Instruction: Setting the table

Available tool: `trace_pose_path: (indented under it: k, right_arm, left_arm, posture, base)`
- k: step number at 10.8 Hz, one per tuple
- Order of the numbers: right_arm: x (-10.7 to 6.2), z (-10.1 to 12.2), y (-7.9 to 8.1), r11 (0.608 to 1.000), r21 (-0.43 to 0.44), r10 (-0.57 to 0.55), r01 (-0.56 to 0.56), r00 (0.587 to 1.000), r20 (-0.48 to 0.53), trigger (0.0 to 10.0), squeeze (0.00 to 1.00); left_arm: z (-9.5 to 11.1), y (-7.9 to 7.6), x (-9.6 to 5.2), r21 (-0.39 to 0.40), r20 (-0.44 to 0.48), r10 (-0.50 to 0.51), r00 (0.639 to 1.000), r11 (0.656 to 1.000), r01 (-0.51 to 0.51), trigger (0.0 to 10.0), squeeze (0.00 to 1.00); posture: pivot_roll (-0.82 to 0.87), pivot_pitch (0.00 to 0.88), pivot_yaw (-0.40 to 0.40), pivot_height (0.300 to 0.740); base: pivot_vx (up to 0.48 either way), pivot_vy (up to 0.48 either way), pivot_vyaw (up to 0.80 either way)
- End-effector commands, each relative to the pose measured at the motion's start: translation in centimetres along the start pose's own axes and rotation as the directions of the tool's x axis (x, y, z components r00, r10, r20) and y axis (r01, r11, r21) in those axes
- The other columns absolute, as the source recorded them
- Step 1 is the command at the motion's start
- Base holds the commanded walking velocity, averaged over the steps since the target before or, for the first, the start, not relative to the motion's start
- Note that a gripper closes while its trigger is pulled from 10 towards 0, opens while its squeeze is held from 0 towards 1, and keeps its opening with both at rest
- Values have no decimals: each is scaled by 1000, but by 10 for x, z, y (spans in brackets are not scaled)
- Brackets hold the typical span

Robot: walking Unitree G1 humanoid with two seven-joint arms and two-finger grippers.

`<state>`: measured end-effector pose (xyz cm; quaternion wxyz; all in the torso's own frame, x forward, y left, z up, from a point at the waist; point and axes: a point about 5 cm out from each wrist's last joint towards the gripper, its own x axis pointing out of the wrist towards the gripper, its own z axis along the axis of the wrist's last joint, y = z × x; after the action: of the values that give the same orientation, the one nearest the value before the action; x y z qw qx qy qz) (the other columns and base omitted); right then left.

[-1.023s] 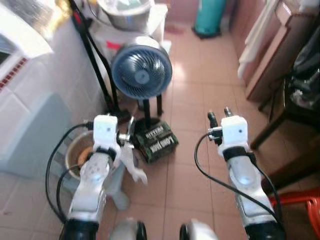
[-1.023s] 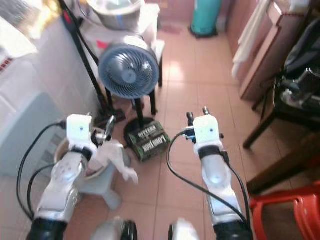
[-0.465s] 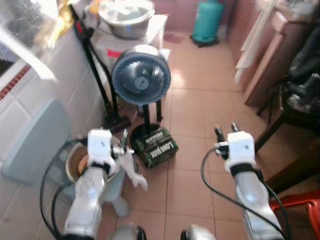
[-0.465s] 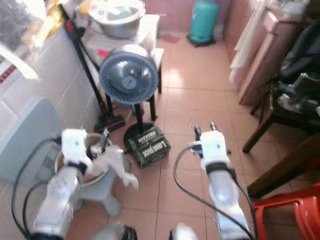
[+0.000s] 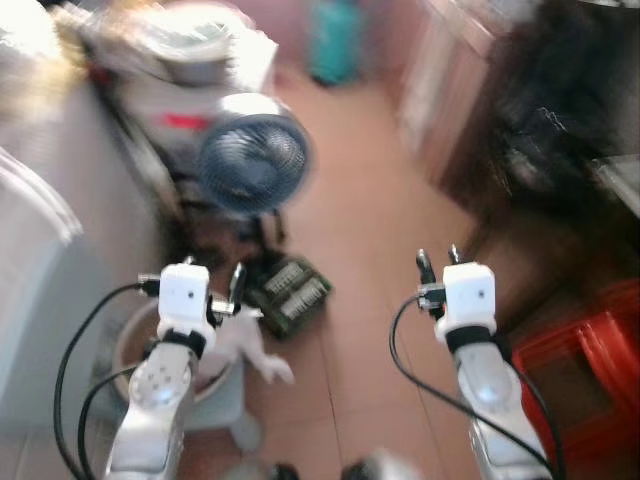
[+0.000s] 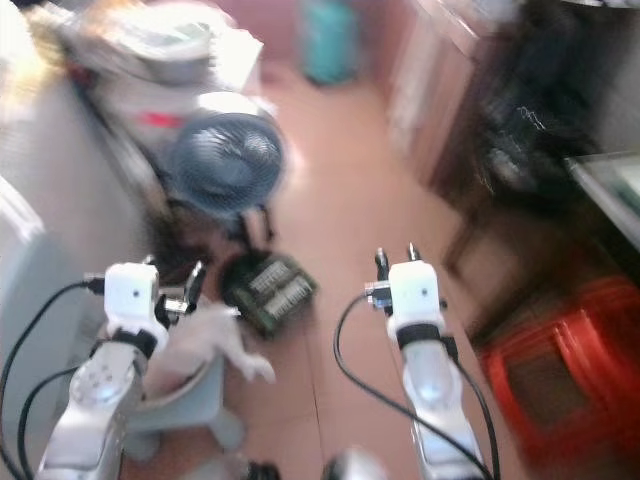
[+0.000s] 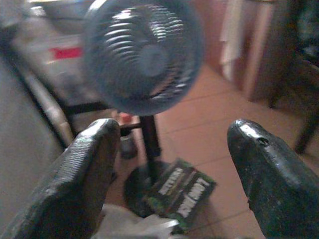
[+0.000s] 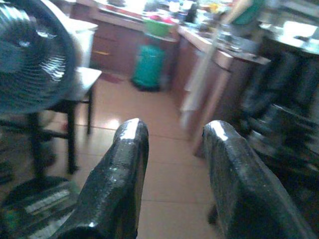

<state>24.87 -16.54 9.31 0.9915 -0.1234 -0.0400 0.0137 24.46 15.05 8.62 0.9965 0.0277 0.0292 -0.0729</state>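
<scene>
My left gripper is held out over a pale basin on a low grey stool. Its fingers stand wide apart in the left wrist view. A crumpled white cloth hangs over the basin's edge; it also shows low between the finger bases as white cloth. My right gripper is held out over the tiled floor, its fingers parted with nothing between them. The whole picture is blurred.
A blue standing fan is ahead on the left, with a green box by its foot. A teal gas cylinder stands far back. Dark furniture and a red stool crowd the right. Tiled floor runs down the middle.
The camera has swung and the picture has blurred: fan and box slid left, the red stool came further in at right. Both arms keep their pose; the cloth still hangs over the basin's edge.
</scene>
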Motion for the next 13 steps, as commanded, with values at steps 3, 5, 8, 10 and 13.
trace_pose_path:
  k: [3,5,8,10,13]
  right_arm:
    - [1,3,3,1000,7,24,-24,1000,-13,10000,0]
    - [0,3,-1,1000,0,23,-23,1000,-15,10000,0]
    - [-7,2,1,1000,4,17,-16,1000,-26,10000,0]
    - [-3,4,-2,1000,-1,16,-16,1000,-20,10000,0]
    - [-5,5,-3,1000,-8,12,-13,1000,-21,10000,0]
  left_arm:
    - [7,0,-3,-11,6,4,1000,1000,-4,10000,0]
    - [7,-4,-3,7,10,8,1000,1000,-8,10000,0]
    - [10,-5,-5,10,21,-12,1000,1000,11,10000,0]
    - [11,-9,-5,-9,24,-43,999,999,43,10000,0]
    - [14,-11,-7,5,37,-83,996,997,83,10000,0]
  posture:
    - [-25,94,16,740]
    - [-25,111,18,740]
    - [-27,124,21,740]
    - [-28,126,20,740]
    - [-32,136,20,740]
  base:
    - [0,0,-800]
    - [0,0,-800]
    - [0,0,-800]
    - [0,0,-800]
    - [0,0,-800]
